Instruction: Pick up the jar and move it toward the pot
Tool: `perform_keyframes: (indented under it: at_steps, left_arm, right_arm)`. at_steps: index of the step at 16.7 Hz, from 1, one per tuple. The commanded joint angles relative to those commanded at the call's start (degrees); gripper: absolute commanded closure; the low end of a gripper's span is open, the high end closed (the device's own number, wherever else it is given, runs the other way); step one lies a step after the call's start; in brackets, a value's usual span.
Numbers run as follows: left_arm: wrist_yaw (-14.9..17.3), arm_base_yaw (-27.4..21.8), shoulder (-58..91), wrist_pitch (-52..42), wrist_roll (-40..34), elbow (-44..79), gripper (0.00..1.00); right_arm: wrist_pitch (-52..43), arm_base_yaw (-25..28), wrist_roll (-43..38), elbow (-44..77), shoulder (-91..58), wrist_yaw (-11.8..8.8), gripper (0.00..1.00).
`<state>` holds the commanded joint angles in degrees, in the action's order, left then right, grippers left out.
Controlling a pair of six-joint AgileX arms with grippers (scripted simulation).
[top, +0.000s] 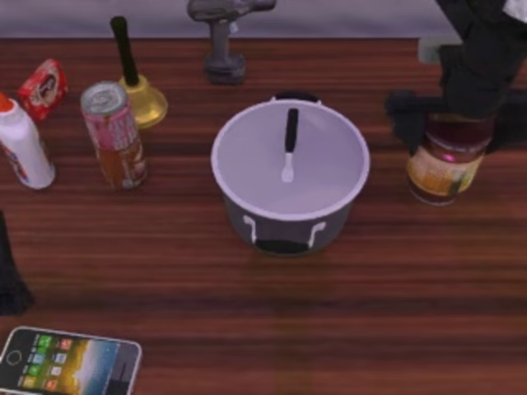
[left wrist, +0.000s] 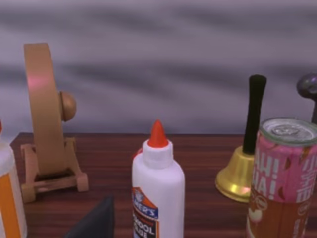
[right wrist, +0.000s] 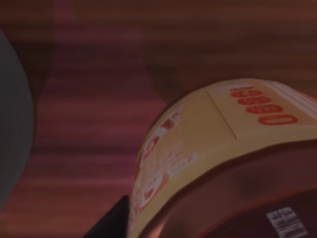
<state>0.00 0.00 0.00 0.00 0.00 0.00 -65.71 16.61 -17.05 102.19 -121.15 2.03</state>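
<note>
Looking down from above, you see your right gripper (top: pixel 461 123) sitting right on top of the jar (top: pixel 445 169). Its black body hides the lid, so you cannot tell how far the fingers are open or if they have hold of the jar. In the right wrist view the jar's (right wrist: pixel 223 153) yellow label fills part of the lower right of the picture. The jar is on the right side of the wooden table (top: pixel 263 329), to the right of the pot (top: pixel 288 177) and not touching it. The pot is in the middle with its pale lid on. On the left you see a pink can (top: pixel 115 136), a gold bell (top: pixel 140 99) and a white glue bottle (top: pixel 25 148). Your left arm (top: pixel 10 271) is parked at the left edge.
</note>
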Motion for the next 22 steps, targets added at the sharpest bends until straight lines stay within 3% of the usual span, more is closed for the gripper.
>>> perform_keyframes:
  at_steps: [12, 22]
  left_arm:
    - [0.0, 0.0, 0.0, 0.0, 0.0, 0.0, 0.0]
    - [0.0, 0.0, 0.0, 0.0, 0.0, 0.0, 0.0]
  right_arm:
    - [9.95, 0.0, -0.03, -7.23, -2.72, 0.03, 1.0]
    - [9.95, 0.0, -0.03, -7.23, -2.72, 0.03, 0.25]
